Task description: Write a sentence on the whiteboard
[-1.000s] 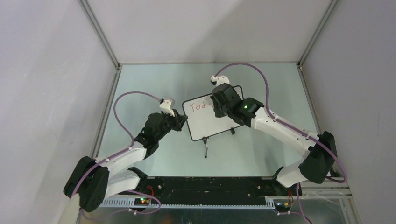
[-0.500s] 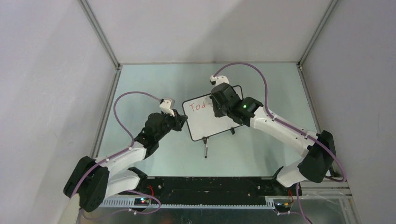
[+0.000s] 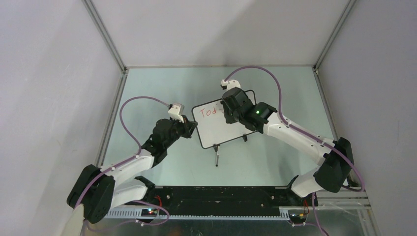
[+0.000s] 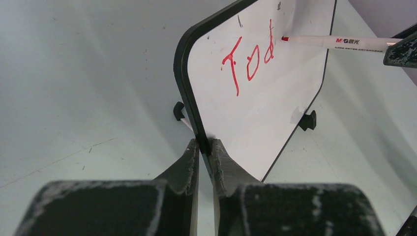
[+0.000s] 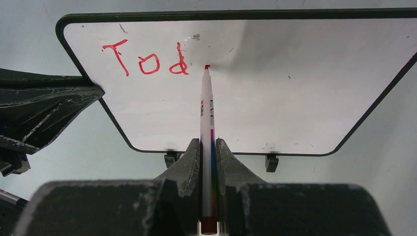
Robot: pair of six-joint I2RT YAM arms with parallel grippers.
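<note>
With the whiteboard standing at ctr of table, left gripper pinching its L edge and right gripper clamped on marker, tip at board face just right of the "d", sentence reads "Tod" as it did a sec ago: no new stroke, so writing is judged barely begun.

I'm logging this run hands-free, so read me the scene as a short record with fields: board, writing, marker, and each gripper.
whiteboard: upright on two black feet, black frame
sentence: only red "Tod", upper left of the face
marker: white barrel, red tip at the face right of the d
left gripper: shut on the whiteboard's side edge
right gripper: shut on the marker
</note>
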